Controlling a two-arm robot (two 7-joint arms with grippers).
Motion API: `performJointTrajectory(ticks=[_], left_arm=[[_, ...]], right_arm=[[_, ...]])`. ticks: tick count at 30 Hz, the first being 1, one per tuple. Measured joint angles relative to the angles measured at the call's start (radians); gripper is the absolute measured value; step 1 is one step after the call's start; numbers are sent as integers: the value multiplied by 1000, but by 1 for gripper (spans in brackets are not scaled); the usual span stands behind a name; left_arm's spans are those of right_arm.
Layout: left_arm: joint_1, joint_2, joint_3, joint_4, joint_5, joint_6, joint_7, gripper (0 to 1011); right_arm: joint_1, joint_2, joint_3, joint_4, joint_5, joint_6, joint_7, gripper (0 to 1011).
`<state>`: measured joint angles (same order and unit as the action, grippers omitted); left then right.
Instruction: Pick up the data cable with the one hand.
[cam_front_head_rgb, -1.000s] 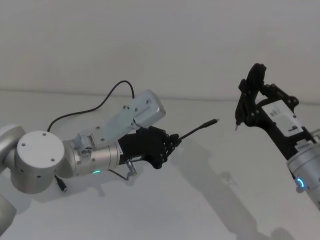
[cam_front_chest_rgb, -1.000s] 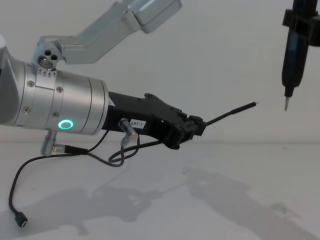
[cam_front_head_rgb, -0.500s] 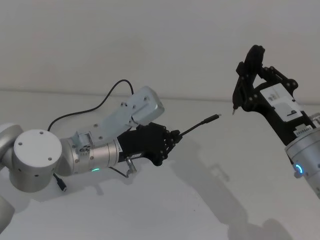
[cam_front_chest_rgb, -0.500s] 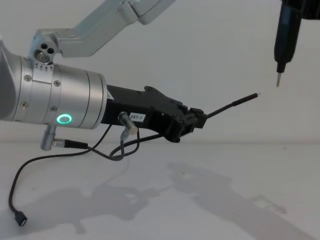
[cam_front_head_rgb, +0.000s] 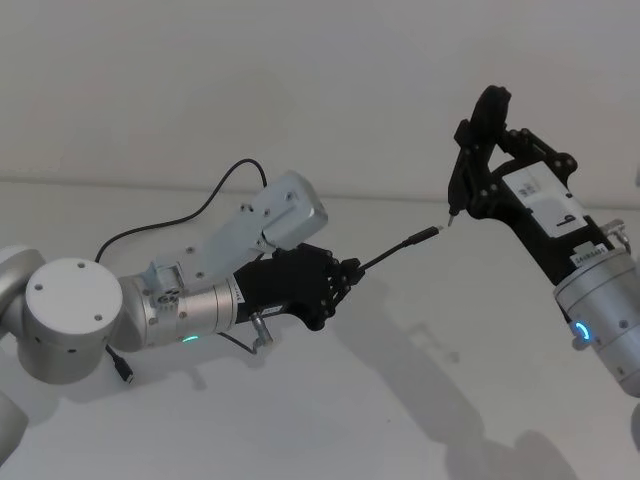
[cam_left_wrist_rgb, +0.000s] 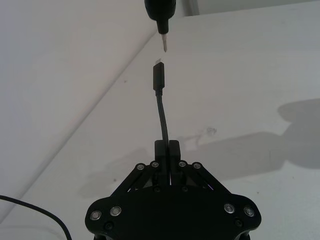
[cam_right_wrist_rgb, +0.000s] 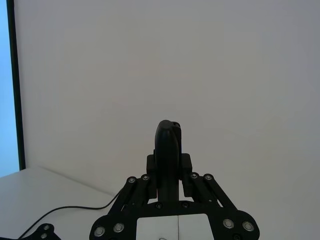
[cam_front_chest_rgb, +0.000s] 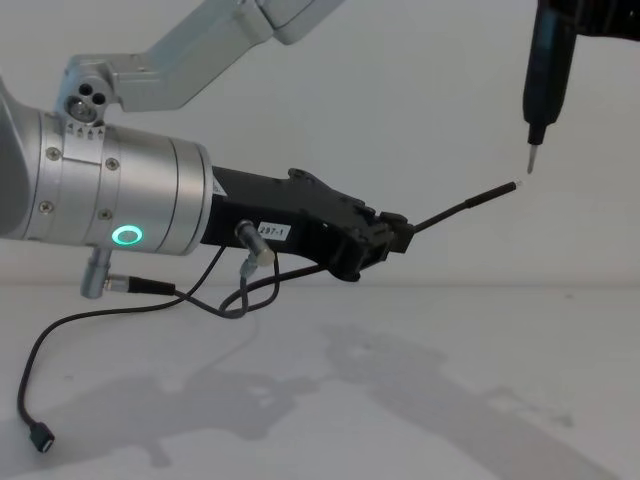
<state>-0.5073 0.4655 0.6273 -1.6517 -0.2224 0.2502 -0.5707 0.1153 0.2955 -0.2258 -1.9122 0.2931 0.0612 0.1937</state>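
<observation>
White table and bare wall, cable plug raised between two arms

The white table (cam_front_head_rgb: 330, 420) is stretching to a plain wall; the left gripper (cam_front_head_rgb: 345, 282) is pinching the data cable (cam_front_head_rgb: 400, 248) above it, plug pointing far-right, just beside the pin tool (cam_front_head_rgb: 468, 165) clamped in the right gripper (cam_right_wrist_rgb: 169, 172).

White label (cam_front_chest_rgb: 272, 231) on left gripper (cam_front_chest_rgb: 385, 243) body, chest view: digits look like "297-1", last part uncertain. Right gripper (cam_front_head_rgb: 470, 185) carries white labels (cam_front_head_rgb: 545, 200) in head view, print too small to read.
</observation>
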Motion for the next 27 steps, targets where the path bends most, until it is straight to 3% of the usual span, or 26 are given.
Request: performJointTrajectory(ticks=[27], left_arm=[[0, 0, -1, -1, 0, -2, 0, 42]], right_arm=[[26, -15, -4, 25, -27, 19, 26, 268]])
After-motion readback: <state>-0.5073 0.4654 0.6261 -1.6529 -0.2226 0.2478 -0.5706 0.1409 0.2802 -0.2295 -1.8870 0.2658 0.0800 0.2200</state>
